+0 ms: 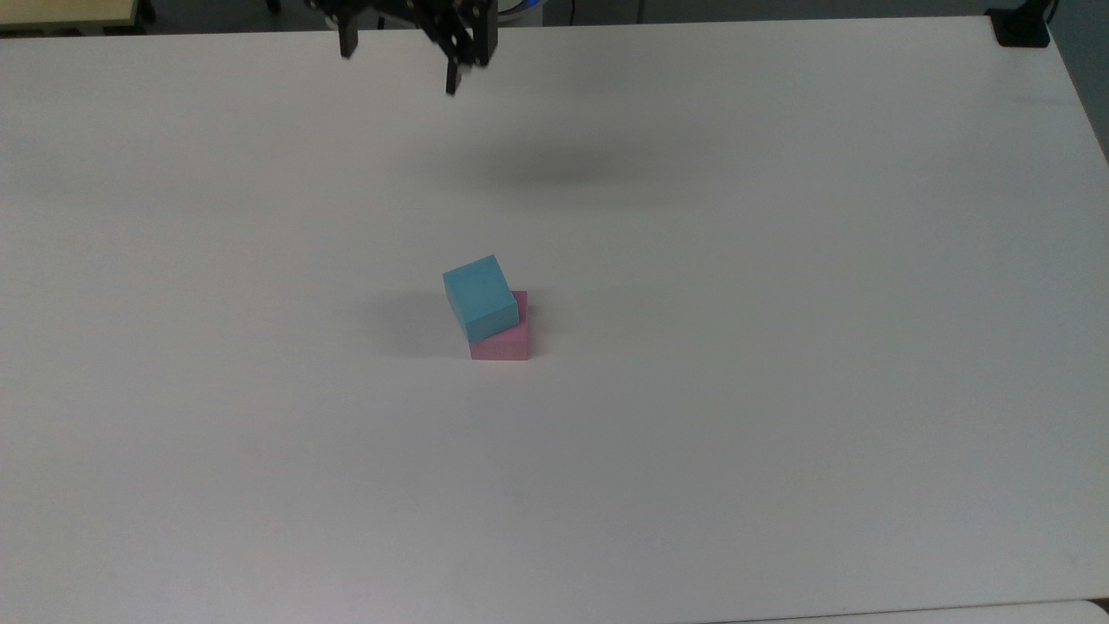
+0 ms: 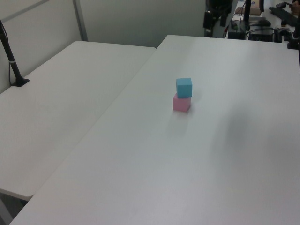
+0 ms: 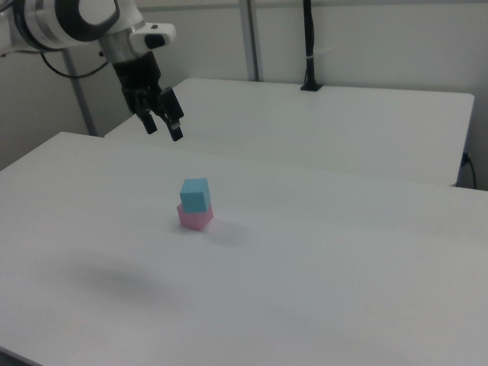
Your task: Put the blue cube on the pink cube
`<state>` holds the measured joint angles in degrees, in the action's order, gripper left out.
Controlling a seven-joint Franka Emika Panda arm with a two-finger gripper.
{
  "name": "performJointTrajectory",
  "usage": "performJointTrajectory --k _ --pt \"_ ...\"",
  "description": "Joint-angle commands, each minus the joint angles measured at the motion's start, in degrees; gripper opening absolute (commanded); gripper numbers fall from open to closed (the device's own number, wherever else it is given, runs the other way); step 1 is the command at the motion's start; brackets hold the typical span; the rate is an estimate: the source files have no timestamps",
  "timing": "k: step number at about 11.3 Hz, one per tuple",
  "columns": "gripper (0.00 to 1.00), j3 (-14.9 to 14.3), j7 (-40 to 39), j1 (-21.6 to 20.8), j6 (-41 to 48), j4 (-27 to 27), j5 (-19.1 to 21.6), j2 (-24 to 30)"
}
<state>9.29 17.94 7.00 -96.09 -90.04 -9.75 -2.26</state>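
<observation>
One blue cube point(image 1: 480, 295) — matte, plain-faced, no writing — sits near the top view's centre on one pink cube point(image 1: 504, 341), turned askew and overhanging toward the top view's left. Both rest on the smooth white table point(image 1: 780, 390). The black gripper point(image 1: 400, 68) hangs at the top view's upper edge, well apart — fingers spread, holding nothing.

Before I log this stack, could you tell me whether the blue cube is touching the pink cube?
Touching: in the left view the blue cube sits directly on the pink cube, no gap between.
</observation>
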Motion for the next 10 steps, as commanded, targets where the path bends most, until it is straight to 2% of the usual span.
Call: performJointTrajectory --k 1,5,10 --pt "1.00 -5.13 -11.93 -0.66 3.98 -3.29 5.43 6.82" --pt "1.00 -8.75 -17.93 -4.35 2.75 -6.28 5.44 9.02" --pt "1.00 -8.85 -16.97 -4.80 3.45 -6.29 5.53 8.68"
